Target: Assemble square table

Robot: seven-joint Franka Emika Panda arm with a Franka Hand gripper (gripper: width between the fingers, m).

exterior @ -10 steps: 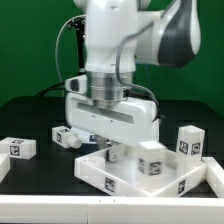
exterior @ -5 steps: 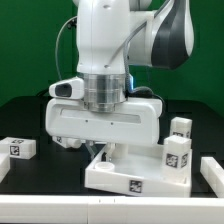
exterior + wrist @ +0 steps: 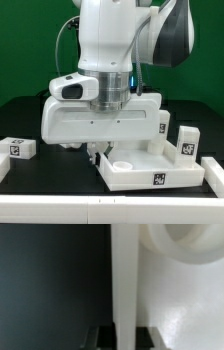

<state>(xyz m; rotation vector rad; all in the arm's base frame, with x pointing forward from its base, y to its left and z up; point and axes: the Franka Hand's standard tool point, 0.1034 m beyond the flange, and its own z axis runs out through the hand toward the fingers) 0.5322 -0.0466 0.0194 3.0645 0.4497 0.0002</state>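
The white tray-like tabletop (image 3: 150, 168) lies flat on the black table at the front, a round socket (image 3: 124, 160) showing in its near corner. My gripper (image 3: 100, 151) stands low over its edge at the exterior view's left. In the wrist view the raised rim (image 3: 125, 274) runs straight between the two dark fingers (image 3: 104, 338), and my gripper (image 3: 125, 340) is shut on it. A corner socket (image 3: 188, 243) curves beside the rim. One white tagged leg (image 3: 187, 143) stands upright at the tabletop's near right corner; another (image 3: 163, 122) shows behind the hand.
A loose white tagged leg (image 3: 18, 148) lies on the table at the exterior view's left. A white strip (image 3: 213, 171) sits at the front right edge. The arm's broad white hand (image 3: 100, 118) hides the table's middle behind the tabletop.
The tabletop has turned with the gripper shut on its rim. The hand has swung round with it, and the front leg on it now sits further right, the back one further left.
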